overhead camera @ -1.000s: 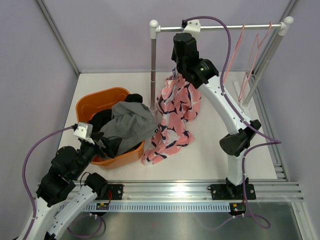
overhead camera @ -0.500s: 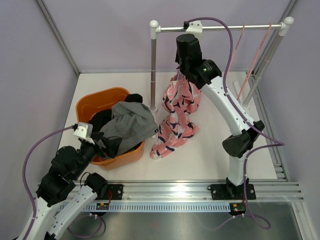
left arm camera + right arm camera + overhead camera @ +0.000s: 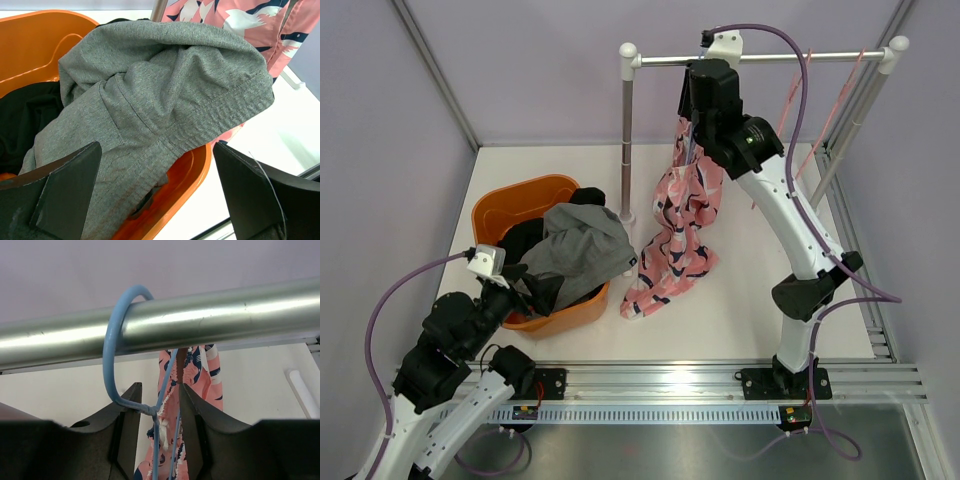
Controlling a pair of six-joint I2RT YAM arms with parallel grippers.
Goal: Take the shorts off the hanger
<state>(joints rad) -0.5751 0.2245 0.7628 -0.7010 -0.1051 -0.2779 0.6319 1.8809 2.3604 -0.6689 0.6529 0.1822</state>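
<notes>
The pink patterned shorts point(image 3: 676, 225) hang from a thin blue hanger point(image 3: 111, 355) whose hook sits over the metal rail point(image 3: 210, 320). Their lower end trails on the table. My right gripper point(image 3: 160, 387) is just under the rail point(image 3: 770, 57), its jaws a little apart around the hanger's twisted neck and the shorts' gathered waistband point(image 3: 186, 375), without pinching them. My left gripper point(image 3: 156, 145) is wide open over the near rim of the orange basket point(image 3: 30, 40), above a grey garment point(image 3: 165, 85), holding nothing.
The orange basket point(image 3: 510, 200) holds grey and black clothes at the left. The rack's upright post point(image 3: 626, 130) stands beside the shorts. Pink hangers point(image 3: 820, 110) hang at the rail's right end, near the slanted right post point(image 3: 850, 120).
The right gripper has risen and moved right to the rail with the hanger and shorts. The shorts' lower end is still on the table. The left arm has not moved.
</notes>
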